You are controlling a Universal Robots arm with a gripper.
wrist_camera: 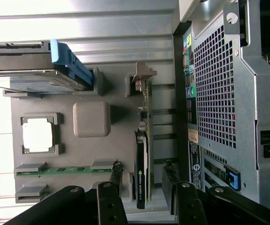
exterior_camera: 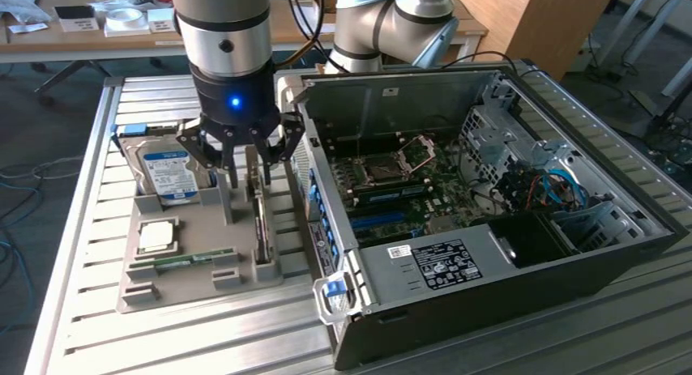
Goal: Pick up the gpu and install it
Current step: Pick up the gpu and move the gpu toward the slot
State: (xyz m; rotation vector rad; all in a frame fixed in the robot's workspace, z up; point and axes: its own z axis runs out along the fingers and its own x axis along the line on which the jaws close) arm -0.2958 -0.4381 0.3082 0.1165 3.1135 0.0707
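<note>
tray of grey plastic point(exterior_camera: 200, 233) holds the thin dark gpu card with silver bracket point(wrist_camera: 142, 154) on edge, between silver hard drive point(exterior_camera: 171, 176) and black computer case point(exterior_camera: 519, 298). black claw point(wrist_camera: 142, 185) hangs right over it, fingers point(wrist_camera: 116, 178) spread, one beside each flat side.

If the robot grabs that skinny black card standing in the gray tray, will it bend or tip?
The gpu looks like a thin hard board with a metal bracket, so probably stiff, not floppy. It stands on edge in the gray tray, so a sideways push might tip it. Its small parts look fragile, so squeezing gently seems wise.
</note>
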